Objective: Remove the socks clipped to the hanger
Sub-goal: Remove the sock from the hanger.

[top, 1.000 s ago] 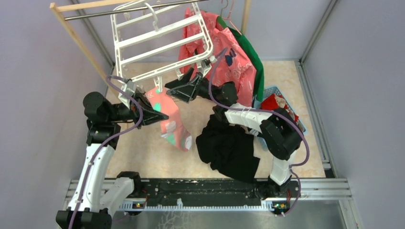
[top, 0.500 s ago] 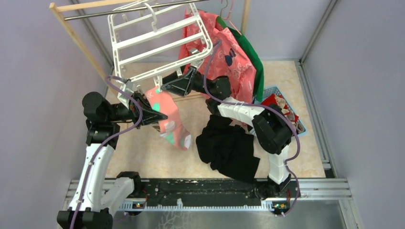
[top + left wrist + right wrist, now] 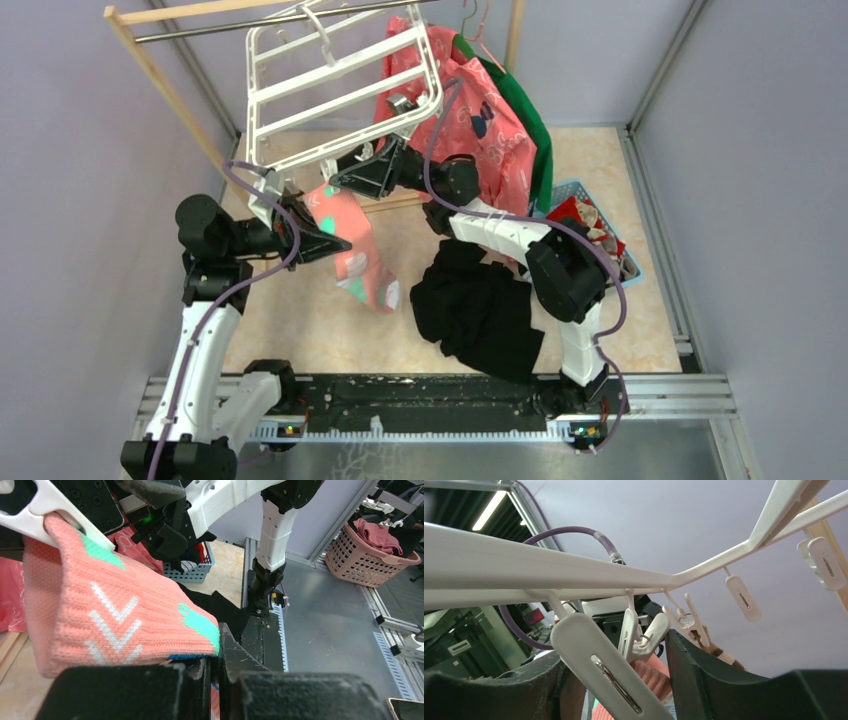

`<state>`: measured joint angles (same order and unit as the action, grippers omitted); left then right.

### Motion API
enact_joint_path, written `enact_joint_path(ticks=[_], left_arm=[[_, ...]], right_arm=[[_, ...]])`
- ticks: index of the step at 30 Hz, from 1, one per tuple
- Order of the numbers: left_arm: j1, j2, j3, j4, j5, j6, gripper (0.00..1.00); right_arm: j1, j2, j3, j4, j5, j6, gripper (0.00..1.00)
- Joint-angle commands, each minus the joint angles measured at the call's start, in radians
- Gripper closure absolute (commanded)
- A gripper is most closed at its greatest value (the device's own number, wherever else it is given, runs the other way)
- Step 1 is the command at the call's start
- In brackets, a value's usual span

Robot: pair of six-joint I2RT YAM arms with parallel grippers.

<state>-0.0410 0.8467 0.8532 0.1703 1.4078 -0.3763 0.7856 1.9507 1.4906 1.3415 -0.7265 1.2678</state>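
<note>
The white hanger (image 3: 330,82) hangs tilted from the metal rail at the back. A red sock (image 3: 357,250) with white and teal patterns hangs from a clip on the hanger's lower bar. My left gripper (image 3: 335,243) is shut on the sock's side about midway down; the left wrist view shows the sock (image 3: 100,615) pinched in the gripper (image 3: 218,665). My right gripper (image 3: 345,180) is open just under the lower bar (image 3: 549,560). Its jaws stand either side of the clip (image 3: 644,635) that holds the sock (image 3: 651,677). A second, empty clip (image 3: 604,675) hangs in front.
A large pink printed shirt (image 3: 470,120) and a green garment (image 3: 528,125) hang behind the right arm. A black cloth heap (image 3: 480,310) lies on the floor. A blue basket (image 3: 560,192) with socks stands at the right. A wooden frame post (image 3: 165,85) slants at the left.
My right gripper has moved left and up along the hanger's lower bar to the sock's clip. The hanger has swung a little to the right. My left gripper has kept its hold.
</note>
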Motion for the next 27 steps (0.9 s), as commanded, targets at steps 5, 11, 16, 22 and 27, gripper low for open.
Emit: enact_joint_path(ticks=[5,11,16,22,27], left_arm=[[0.004,-0.038,-0.029,-0.008,0.017,0.016,0.98],[0.004,-0.053,-0.036,-0.033,0.016,0.044,0.98],[0.004,-0.057,-0.038,-0.046,0.012,0.057,0.98],[0.004,-0.065,-0.038,-0.095,0.003,0.105,0.98],[0.005,-0.084,-0.028,-0.203,-0.008,0.211,0.98]], right_arm=[[0.026,0.017,0.091,0.022,-0.009,0.011,0.58],[0.028,0.021,0.108,0.014,-0.005,0.02,0.62],[0.027,0.022,0.119,0.005,-0.005,0.026,0.63],[0.028,0.023,0.131,-0.015,-0.002,0.028,0.73],[0.023,0.016,0.132,-0.038,-0.004,0.023,0.83]])
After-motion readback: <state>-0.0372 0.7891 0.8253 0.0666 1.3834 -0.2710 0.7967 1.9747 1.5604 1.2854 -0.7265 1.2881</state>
